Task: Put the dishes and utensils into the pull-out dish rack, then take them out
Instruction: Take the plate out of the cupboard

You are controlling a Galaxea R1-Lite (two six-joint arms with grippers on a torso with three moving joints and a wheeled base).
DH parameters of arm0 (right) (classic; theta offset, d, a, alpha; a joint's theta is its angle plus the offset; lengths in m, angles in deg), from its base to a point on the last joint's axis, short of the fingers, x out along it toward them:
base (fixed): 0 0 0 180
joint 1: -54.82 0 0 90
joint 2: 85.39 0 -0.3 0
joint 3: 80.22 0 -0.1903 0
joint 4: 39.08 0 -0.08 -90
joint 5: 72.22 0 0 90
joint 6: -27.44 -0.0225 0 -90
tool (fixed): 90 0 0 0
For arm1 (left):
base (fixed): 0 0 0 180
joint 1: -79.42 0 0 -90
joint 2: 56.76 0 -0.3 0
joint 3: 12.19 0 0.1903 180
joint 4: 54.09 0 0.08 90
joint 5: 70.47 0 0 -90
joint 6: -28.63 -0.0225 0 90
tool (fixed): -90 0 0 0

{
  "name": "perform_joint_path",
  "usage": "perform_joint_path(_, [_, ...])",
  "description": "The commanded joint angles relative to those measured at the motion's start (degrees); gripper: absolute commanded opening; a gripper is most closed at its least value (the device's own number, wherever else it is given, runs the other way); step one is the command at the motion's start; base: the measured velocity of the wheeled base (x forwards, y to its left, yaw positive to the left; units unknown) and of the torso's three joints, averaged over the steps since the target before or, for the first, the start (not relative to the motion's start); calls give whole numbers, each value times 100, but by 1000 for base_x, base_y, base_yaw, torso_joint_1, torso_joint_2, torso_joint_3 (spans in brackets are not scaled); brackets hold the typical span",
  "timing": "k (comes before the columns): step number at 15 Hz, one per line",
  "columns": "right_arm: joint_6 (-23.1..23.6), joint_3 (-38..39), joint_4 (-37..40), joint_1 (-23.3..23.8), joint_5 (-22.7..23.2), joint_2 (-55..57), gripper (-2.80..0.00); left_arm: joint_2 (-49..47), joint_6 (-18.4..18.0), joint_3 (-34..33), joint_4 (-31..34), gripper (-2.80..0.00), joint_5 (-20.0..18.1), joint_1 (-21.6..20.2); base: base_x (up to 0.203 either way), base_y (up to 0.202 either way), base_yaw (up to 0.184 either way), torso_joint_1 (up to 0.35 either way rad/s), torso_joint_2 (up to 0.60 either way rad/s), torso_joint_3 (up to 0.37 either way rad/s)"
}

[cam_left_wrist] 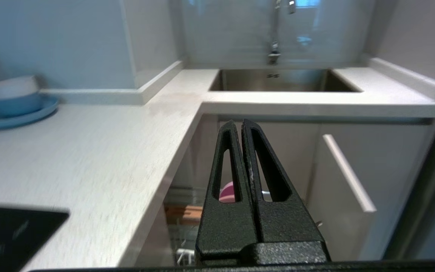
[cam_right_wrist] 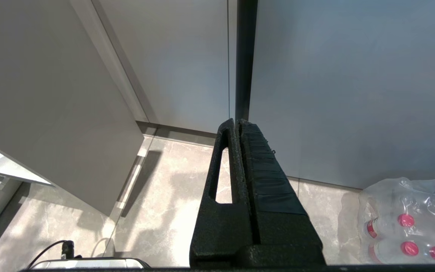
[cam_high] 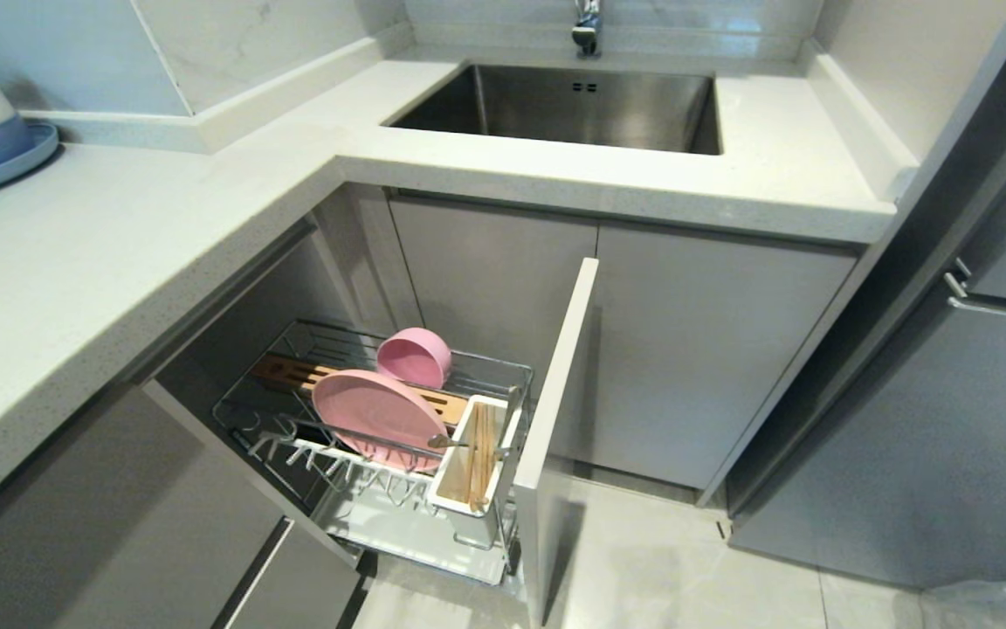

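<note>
Pull-out dish rack [cam_high: 503, 371] stands drawn out below the counter [cam_high: 119, 262] in the head view, with the pink plate [cam_high: 378, 417] upright among its prongs, the pink bowl [cam_high: 416, 356] on its side just behind, and the chopsticks [cam_high: 478, 459] and fork [cam_high: 459, 443] at the white utensil holder [cam_high: 455, 502] on the right by the grey door front [cam_high: 555, 419]. From the left wrist view, the left gripper [cam_left_wrist: 239, 126] hangs over the counter edge with its fingers pressed together on nothing, a sliver of the bowl showing beyond it and blue dishes [cam_left_wrist: 13, 107] far left. From the right wrist view, the right gripper [cam_right_wrist: 236, 122] is likewise closed and empty above the floor [cam_right_wrist: 164, 196], near a pack of bottles [cam_right_wrist: 406, 223].
</note>
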Motion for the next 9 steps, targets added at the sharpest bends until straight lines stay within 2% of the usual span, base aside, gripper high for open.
perform_joint_path(1, [-1,9,-1,-1,0,0,-280,-901,1,740,84,-280,-58,52,0,0,0,0,0,0])
perform_joint_path(4, [-1,9,-1,-1,0,0,-280,-2104,50,2119,166,-280,-137,165,0,0,0,0,0,0])
perform_joint_path(5, [-1,9,-1,-1,0,0,-280,-2432,235,2464,180,-280,-149,193,0,0,0,0,0,0])
perform_joint_path(6, [-1,9,-1,-1,0,0,-280,-2668,611,2725,189,-280,-153,210,0,0,0,0,0,0])
perform_joint_path(9, [-1,9,-1,-1,0,0,-280,-3302,2291,3168,223,-280,5,307,0,0,0,0,0,0])
